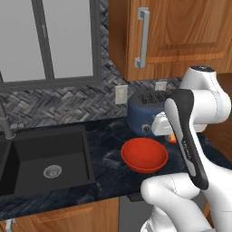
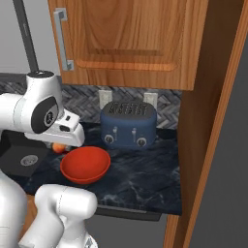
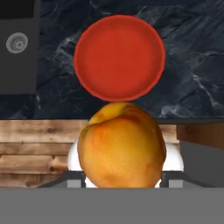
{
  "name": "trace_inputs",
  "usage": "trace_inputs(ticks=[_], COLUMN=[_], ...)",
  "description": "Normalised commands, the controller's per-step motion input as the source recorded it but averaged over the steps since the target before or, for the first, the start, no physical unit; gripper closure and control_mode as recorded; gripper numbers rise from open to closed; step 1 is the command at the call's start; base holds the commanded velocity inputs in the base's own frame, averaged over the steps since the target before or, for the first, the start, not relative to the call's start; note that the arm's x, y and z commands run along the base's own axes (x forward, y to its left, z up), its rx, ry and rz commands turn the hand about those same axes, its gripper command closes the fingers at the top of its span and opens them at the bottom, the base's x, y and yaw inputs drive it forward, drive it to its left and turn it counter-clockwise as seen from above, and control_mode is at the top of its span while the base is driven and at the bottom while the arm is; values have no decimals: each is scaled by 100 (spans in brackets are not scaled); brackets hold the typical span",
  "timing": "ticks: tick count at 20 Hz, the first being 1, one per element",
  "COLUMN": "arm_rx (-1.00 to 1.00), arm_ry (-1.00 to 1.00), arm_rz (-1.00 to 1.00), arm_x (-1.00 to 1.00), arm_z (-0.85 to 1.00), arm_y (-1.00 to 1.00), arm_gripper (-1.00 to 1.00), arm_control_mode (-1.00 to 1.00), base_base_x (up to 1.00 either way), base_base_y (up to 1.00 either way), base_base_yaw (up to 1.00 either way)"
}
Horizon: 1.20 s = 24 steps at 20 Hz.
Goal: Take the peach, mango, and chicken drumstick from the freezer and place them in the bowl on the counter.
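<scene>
Currently the gripper is clamped on the peach; centre it fully over the red bowl, lower, then release gently.

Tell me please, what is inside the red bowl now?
The red bowl is empty; the hand view shows its whole bare inside. The peach sits in the gripper, not yet over the bowl. The fingertips are visible on either side of the fruit.
</scene>
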Motion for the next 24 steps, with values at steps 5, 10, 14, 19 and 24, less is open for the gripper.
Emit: trace_inputs(ticks=[5, 10, 14, 19, 24], arm_rx=[-1, -1, -3, 0, 0], arm_ry=[0, 0, 0, 0, 0], arm_rz=[0, 0, 0, 0, 0], arm_x=[51, 71, 70, 50, 5], arm_z=[-52, -58, -65, -60, -45], arm_y=[0, 0, 4, 0, 0], arm_gripper=[100, 100, 100, 100, 100], arm_control_mode=[-100, -100, -100, -100, -100], base_base_x=[0, 0, 0, 0, 0], base_base_y=[0, 0, 0, 0, 0], base_base_yaw=[0, 0, 0, 0, 0])
